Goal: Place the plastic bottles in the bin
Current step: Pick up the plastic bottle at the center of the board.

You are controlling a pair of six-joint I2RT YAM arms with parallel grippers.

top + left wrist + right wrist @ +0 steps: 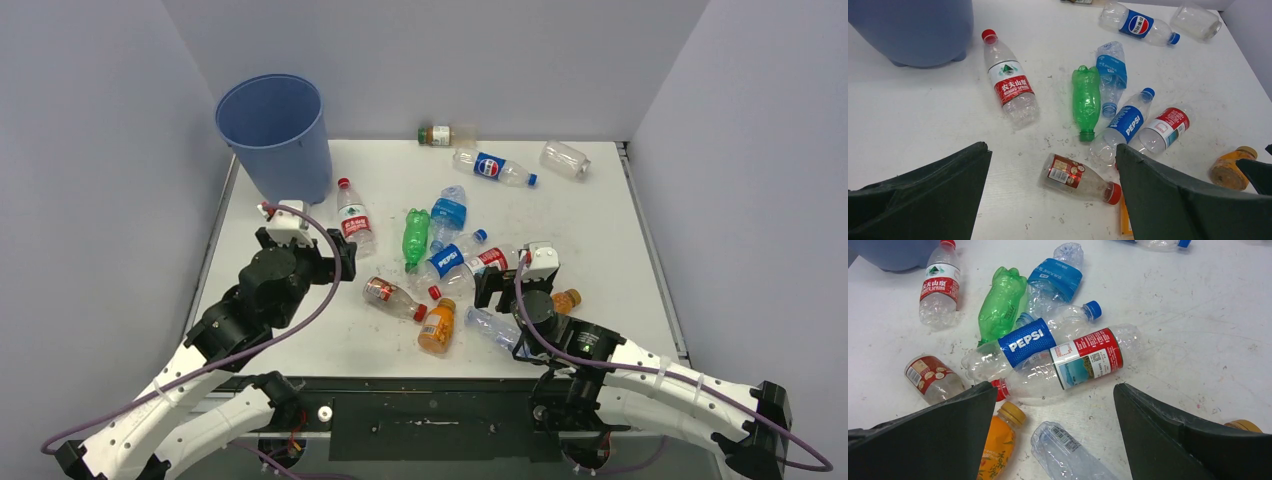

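The blue bin (275,135) stands upright at the table's far left. Several plastic bottles lie scattered mid-table: a red-labelled clear one (1010,85), a green one (1086,97), a crushed blue one (1111,75), a Pepsi bottle (1023,342), a red-capped clear one (1083,362), a small red-labelled one (1075,176), an orange one (998,442) and a crushed clear one (1068,452). My left gripper (1053,152) hangs open and empty above bare table to the left of the small red-labelled bottle. Over the crushed clear bottle, my right gripper (1053,390) is open and empty too.
Near the back edge lie another Pepsi bottle (492,168), a clear jar-like bottle (565,159) and a small brown bottle (440,135). A second orange bottle (566,299) lies beside the right arm. Grey walls close in the table on three sides.
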